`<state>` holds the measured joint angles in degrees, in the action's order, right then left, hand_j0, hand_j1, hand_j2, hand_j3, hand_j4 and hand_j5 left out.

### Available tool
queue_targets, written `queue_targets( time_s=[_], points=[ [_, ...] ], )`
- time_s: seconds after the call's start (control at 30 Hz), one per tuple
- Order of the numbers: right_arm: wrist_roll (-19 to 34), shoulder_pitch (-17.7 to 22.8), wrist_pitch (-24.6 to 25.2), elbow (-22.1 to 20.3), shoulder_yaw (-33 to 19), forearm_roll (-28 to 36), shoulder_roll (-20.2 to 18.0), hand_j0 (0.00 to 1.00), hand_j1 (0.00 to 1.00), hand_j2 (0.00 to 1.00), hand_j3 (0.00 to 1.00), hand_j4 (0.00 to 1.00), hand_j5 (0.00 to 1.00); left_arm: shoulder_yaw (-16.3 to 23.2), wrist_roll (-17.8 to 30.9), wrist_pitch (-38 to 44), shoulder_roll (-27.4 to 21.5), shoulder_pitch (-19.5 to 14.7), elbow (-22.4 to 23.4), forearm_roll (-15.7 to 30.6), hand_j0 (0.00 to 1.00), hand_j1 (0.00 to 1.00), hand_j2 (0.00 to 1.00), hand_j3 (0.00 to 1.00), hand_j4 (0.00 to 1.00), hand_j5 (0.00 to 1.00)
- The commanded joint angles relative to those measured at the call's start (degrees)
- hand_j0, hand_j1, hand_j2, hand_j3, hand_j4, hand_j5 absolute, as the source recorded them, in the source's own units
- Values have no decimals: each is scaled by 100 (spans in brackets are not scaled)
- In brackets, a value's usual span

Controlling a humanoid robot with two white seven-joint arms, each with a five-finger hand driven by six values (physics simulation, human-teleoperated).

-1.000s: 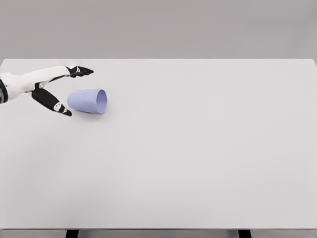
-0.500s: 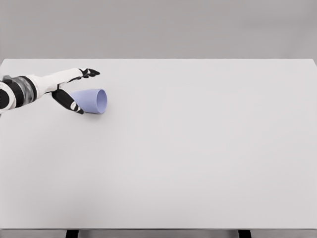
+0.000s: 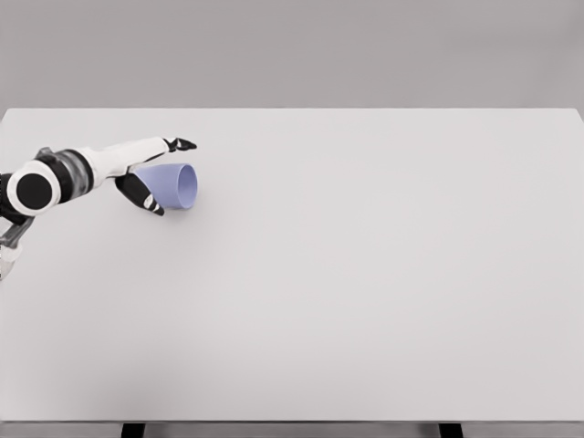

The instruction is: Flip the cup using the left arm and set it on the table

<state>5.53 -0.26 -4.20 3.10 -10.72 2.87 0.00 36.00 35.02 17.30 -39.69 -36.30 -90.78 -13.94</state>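
The robot's left arm (image 3: 55, 181) enters from the nine o'clock edge of the head view and stretches toward three o'clock, its white forearm running nearly level behind a black-and-white wrist joint. The left hand (image 3: 146, 169) is spread wide: the long fingers (image 3: 179, 144) reach straight out toward three o'clock, dark at the tips, while the black thumb (image 3: 144, 196) angles down toward five o'clock, leaving a broad gap between thumb and fingers. Whether any finger makes contact cannot be told.
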Motion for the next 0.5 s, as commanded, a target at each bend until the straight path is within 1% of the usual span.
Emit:
queue_targets(
  time_s=[0.0,0.07,0.23,0.3,0.47],
  points=[
    [1,0,-2,-2,0,-5,0,100,100,100,100,100,100,65,-2,-175,49,0,52,-276,100,100,100,100,100,100],
    [1,0,7,7,0,3,0,100,100,100,100,100,100,65,-2,-227,259,0,306,-496,100,100,100,100,100,100],
    [1,0,-2,-2,0,3,0,100,100,100,100,100,100,65,-2,-227,313,-44,456,-513,100,100,100,100,100,100],
    [1,0,-2,-2,0,3,0,100,100,100,100,100,100,74,-2,-227,330,-44,588,-514,100,100,100,100,100,100],
    [1,0,-2,-2,0,3,0,100,100,100,100,100,100,74,-2,-227,383,-79,693,-531,100,100,100,100,100,100]
  ],
)
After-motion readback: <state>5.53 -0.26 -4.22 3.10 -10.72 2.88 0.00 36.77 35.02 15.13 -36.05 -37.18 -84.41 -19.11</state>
